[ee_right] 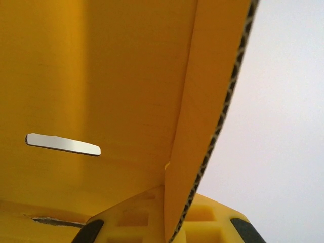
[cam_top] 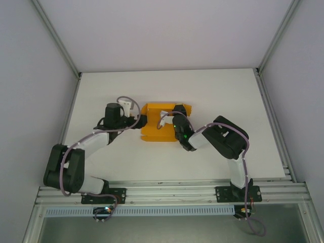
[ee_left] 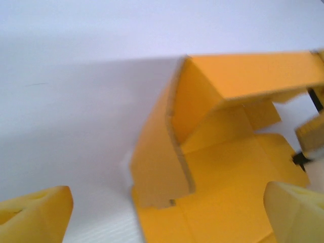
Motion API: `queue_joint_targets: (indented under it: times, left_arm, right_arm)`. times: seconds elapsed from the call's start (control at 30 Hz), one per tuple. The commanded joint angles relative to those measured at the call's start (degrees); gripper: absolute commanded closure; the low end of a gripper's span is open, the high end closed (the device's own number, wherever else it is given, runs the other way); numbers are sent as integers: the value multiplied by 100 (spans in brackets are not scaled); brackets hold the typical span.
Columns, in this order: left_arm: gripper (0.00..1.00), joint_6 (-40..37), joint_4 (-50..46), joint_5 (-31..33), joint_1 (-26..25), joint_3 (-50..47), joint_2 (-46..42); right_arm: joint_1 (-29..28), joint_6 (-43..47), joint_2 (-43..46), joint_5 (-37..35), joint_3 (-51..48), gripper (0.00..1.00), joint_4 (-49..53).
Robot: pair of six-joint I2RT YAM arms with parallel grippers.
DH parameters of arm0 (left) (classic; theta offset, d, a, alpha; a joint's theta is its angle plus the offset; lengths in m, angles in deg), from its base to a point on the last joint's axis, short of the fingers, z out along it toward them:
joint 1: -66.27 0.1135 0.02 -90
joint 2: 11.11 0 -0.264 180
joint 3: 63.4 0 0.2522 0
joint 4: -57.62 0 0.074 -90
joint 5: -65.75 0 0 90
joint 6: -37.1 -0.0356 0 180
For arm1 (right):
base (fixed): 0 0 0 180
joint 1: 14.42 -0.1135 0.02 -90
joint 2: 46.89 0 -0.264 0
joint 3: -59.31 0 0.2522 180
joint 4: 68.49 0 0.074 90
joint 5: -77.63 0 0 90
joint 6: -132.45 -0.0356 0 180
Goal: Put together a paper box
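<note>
Half built: paper box [cam_top: 160, 127] lying mid-frame in the top view on the table [cam_top: 223, 91], one wall raised, flaps yet to fold and tuck. Wide open at the left gripper [ee_left: 167, 225], pads [ee_left: 35, 212] spread to the lower corners. Seemingly clenched on an upright wall at the right gripper [ee_right: 174, 228]. From the left wrist, open floor under a raised wall. From the right wrist, a slot [ee_right: 63, 144] at centre left, hidden from above.

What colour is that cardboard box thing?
Bright orange corrugated-card box; clearest in the top external view.
</note>
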Motion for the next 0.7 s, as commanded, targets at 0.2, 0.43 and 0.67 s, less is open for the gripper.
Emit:
queue_joint_targets:
  times: [0.2,0.43,0.67]
  left_arm:
    - [17,781,26,-108,869,-41,429]
    - [29,-497,193,-1128,0,544,1264]
    - [36,-586,133,-863,-207,1189,1978]
  right_arm:
    - [-25,-331,2,-97,101,100,458]
    - [-14,-528,87,-54,128,100,709]
    - [-26,-564,99,-27,164,100,851]
